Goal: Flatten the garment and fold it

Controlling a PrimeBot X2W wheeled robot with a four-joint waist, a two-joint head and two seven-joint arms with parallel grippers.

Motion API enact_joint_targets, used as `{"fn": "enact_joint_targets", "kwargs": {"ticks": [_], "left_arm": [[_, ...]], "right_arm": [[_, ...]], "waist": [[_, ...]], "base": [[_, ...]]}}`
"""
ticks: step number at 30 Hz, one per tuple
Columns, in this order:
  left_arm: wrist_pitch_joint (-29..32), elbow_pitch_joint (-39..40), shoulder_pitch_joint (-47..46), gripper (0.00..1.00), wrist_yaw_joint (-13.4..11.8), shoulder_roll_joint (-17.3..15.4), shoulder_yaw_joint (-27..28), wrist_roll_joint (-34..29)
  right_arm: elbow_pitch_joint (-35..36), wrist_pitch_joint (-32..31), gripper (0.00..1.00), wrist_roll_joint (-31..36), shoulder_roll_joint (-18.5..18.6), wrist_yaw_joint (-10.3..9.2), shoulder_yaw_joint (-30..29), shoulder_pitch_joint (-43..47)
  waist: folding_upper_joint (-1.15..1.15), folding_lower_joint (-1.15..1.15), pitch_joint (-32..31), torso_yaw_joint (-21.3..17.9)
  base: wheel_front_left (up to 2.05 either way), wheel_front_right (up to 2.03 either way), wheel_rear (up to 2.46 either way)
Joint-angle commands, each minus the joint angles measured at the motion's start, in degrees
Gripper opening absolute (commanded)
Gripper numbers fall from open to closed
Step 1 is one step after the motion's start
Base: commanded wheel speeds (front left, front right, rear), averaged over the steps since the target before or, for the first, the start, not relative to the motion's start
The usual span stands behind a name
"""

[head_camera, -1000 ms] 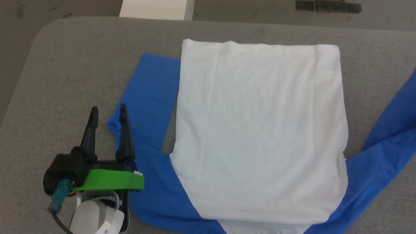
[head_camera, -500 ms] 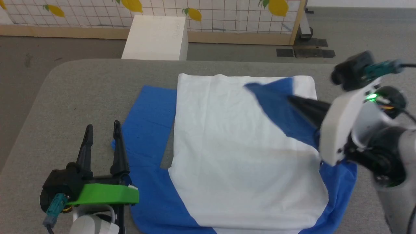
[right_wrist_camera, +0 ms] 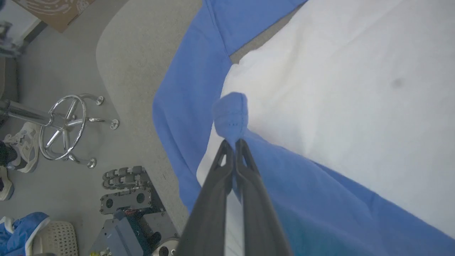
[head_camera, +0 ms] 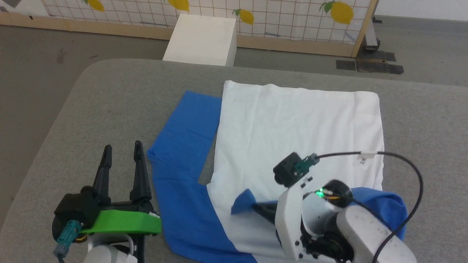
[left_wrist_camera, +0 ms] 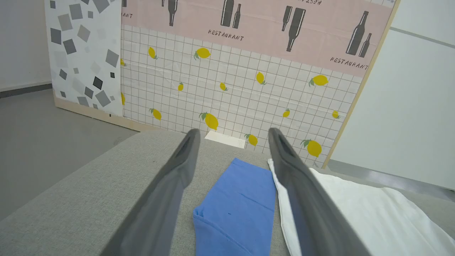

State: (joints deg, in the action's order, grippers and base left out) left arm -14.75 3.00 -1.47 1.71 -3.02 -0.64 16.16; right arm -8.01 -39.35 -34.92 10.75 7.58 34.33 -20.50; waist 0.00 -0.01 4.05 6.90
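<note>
**Item:** the garment (head_camera: 299,124). It lies on the grey surface (head_camera: 109,102), with the white body (head_camera: 292,153) spread flat and its straight far edge at 12 o'clock in the head view.

**Left-side sleeve** (head_camera: 182,146): flat on the surface at 9 o'clock of the body, bent at the elbow and not folded in.

**Right-side sleeve** (head_camera: 380,204): changed.
- A second ago it trailed outward at 3 to 4 o'clock, clear of the body.
- Half a second ago its cuff was raised over the body's far right corner.
- Now the cuff (head_camera: 244,201) sits low over the body at 6 o'clock, with the sleeve drawn across the near edge.
- The head camera has shifted as well, so the body's apparent drift is not a move.

**Right gripper** (right_wrist_camera: 233,145): jaws pinched together on the cuff, which bunches just past the tips. Whether the cuff rests on the white cloth cannot be told.

**Reading:** flattening looks done. The first sleeve fold is in hand and awaits release. The other sleeve and the body folds remain.

**Left gripper** (head_camera: 122,146): jaws wide and holding nothing, at 7 o'clock, just beside the left-side sleeve.

**Containers:**
- Pale perforated basket (right_wrist_camera: 60,238) on the floor, at 7 o'clock in the right wrist view. A blue-and-white cloth (right_wrist_camera: 21,227) lies against it, but whether inside or beside cannot be told.
- White box (head_camera: 200,39) on the floor beyond the surface, at 12 o'clock. Its contents are not visible.
</note>
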Motion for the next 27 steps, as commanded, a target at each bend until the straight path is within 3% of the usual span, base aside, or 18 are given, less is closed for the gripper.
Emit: {"fn": "enact_joint_targets", "kwargs": {"ticks": [1,6,7,8,9,13,17,21,27], "left_arm": [[-0.25,-0.11,0.49,1.0,-0.13,0.13,-0.15,0.29],[-0.25,-0.49,0.27,1.0,-0.29,0.13,-0.63,0.6],[-0.25,-0.58,0.24,1.0,-0.31,0.13,-0.64,0.66],[-0.25,-0.67,0.23,1.0,-0.35,0.13,-0.6,0.7],[-0.25,-0.78,0.26,1.0,-0.31,0.13,-0.58,0.73],[-0.25,-1.2,0.44,1.0,-0.24,0.13,-0.48,0.76],[-0.25,-1.55,0.53,1.0,-0.3,0.13,-0.57,0.76],[-0.25,-1.91,0.64,1.0,-0.3,0.14,-0.28,0.83],[-0.25,-2.25,1.14,1.0,-0.36,0.14,-0.45,1.01]], "right_arm": [[-1.82,0.83,0.0,0.8,-0.15,-0.09,0.91,1.2],[-7.6,3.14,0.0,0.97,-0.87,-0.09,3.54,2.0],[-7.99,3.73,0.16,0.53,-1.09,-0.09,3.7,1.93],[-8.09,4.42,0.92,-0.32,-1.35,-0.09,3.83,1.74],[-7.89,5.03,1.0,-1.09,-1.52,-0.09,3.73,1.48],[-4.48,8.3,1.0,-5.28,-1.8,-0.09,0.96,0.0],[0.87,12.1,1.0,-7.44,-0.28,-0.09,-5.62,-1.25],[4.27,17.16,1.0,-5.76,1.47,-0.09,-16.62,-1.08],[4.43,20.44,1.0,-0.94,1.07,-0.09,-35.42,2.2]], "waist": [[0.0,0.01,0.31,0.15],[0.0,0.01,0.8,-0.24],[0.0,0.01,0.85,-0.39],[0.0,0.01,0.86,-0.64],[0.0,0.01,0.88,-0.87],[0.0,0.01,0.78,-1.91],[0.0,0.01,0.54,-2.93],[0.0,0.01,0.14,-4.05],[0.0,0.01,-0.17,-5.19]], "base": [[0.0,0.0,0.0],[0.0,0.0,0.0],[0.0,0.0,0.0],[0.0,0.0,0.0],[0.0,0.0,0.0],[0.0,0.0,0.0],[0.0,0.0,0.0],[0.0,0.0,0.0],[0.0,0.0,0.0]]}}
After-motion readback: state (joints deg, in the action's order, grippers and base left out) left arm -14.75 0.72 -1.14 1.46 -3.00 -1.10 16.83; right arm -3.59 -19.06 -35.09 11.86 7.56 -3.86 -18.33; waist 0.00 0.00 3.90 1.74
